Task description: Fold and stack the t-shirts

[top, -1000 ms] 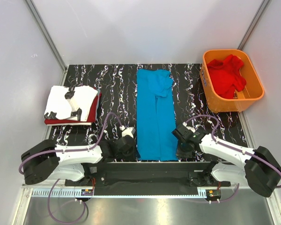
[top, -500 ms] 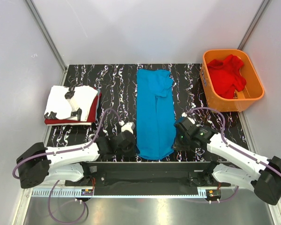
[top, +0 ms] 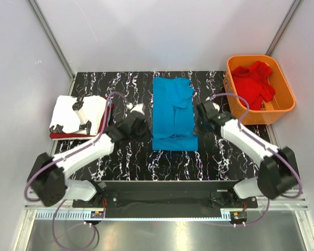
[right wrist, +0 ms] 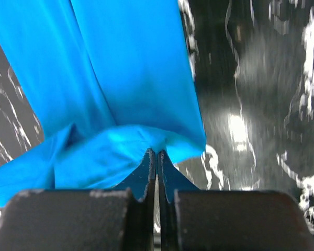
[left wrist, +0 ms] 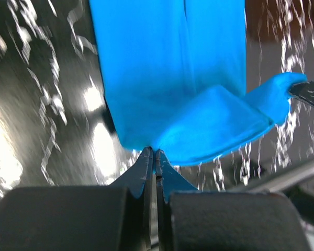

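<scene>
The left gripper [left wrist: 155,151] and right gripper [right wrist: 157,151] are each pinched tight on a near corner of the blue t-shirt [top: 172,112]. Its near end is apparently doubled over on the black marbled table [top: 131,157]. At left, the white t-shirt [top: 76,112] lies atop the dark red t-shirt [top: 105,124]. At far right, the brighter red t-shirt [top: 253,83] sits in the orange basket [top: 288,107].

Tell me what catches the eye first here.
The bright blue t-shirt lies mid-table, its near hem pinched by the left tool and right tool and doubled back over itself. At far right an orange basket holds a red t-shirt; at left a white t-shirt sits on a dark red t-shirt.
</scene>
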